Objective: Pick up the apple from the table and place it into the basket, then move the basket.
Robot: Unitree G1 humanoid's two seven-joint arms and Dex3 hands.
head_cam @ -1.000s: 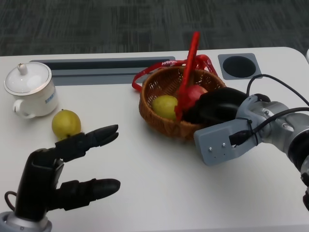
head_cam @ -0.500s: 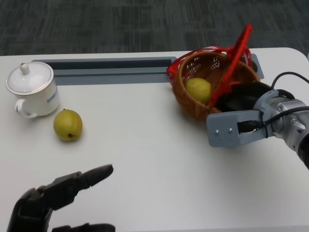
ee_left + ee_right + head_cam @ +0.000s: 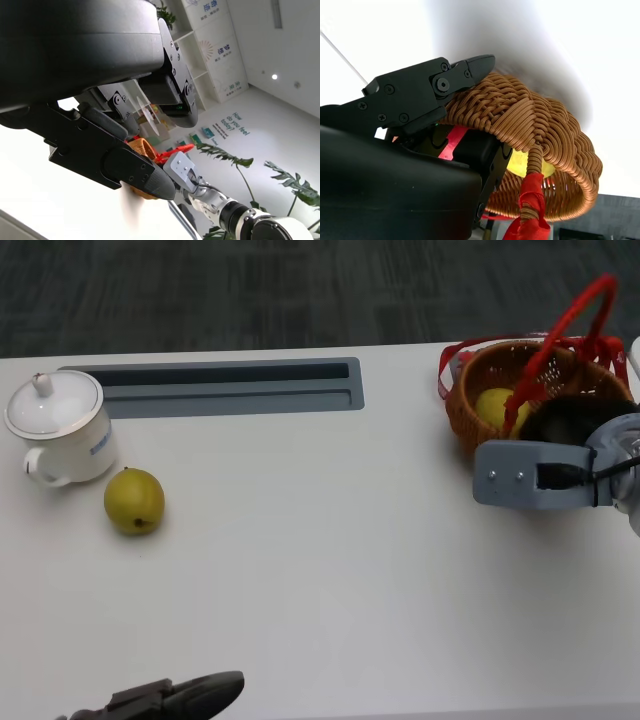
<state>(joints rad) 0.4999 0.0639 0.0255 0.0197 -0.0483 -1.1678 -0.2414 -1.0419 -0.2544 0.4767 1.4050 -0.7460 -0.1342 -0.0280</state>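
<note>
The brown wicker basket (image 3: 500, 375) with a red-wrapped handle (image 3: 570, 325) stands at the table's far right. My right hand (image 3: 570, 420) grips its near rim, one finger (image 3: 435, 85) outside the weave (image 3: 540, 125) and the others inside. A yellow fruit (image 3: 496, 405) lies in the basket, also showing in the right wrist view (image 3: 525, 162). The red apple is hidden behind my hand. My left hand (image 3: 185, 695) shows only as fingertips at the lower left edge, holding nothing. In its wrist view the fingers (image 3: 130, 170) are spread, with the basket (image 3: 142, 147) far off.
A second yellow fruit (image 3: 134, 501) lies at the left beside a white lidded cup (image 3: 55, 430). A grey recessed panel (image 3: 215, 388) runs along the back of the table (image 3: 320, 570). The basket sits near the table's right edge.
My right hand has dragged the basket to the right, from mid-table to the far right side. My left hand has drawn back toward the near edge, almost out of view.
</note>
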